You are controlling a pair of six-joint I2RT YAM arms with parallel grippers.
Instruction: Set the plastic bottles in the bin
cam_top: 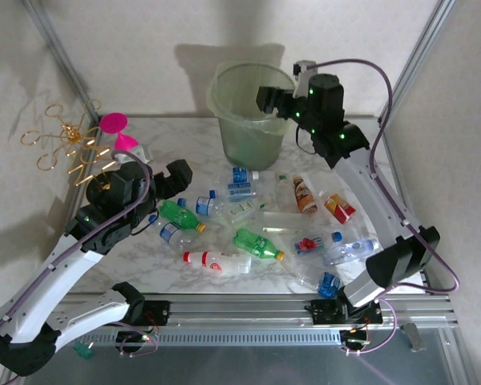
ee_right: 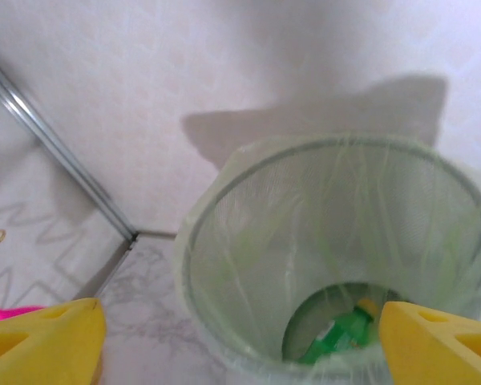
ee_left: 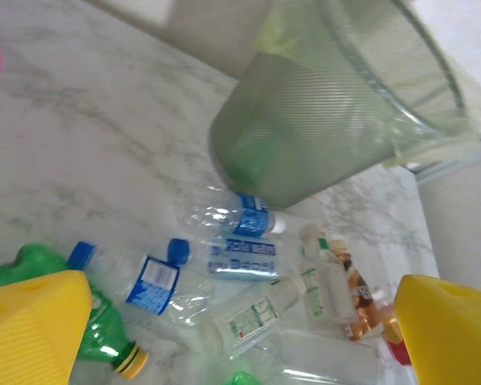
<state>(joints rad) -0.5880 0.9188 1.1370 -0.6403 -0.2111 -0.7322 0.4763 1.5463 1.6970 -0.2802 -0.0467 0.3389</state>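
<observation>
both gape empty: left pincer (ee_left: 240, 317) above bottles (ee_left: 244, 261), right pincer (ee_right: 240, 321) over the bin (ee_right: 256, 233).

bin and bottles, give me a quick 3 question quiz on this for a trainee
1. True or false: the bin lies tipped on its side.
2. What colour is the bottle at the bottom of the bin?
3. The right gripper hangs, jaws open, over: A the bin, B the pink ornament, C the table's near edge.
Key: 1 false; 2 green; 3 A.
</observation>
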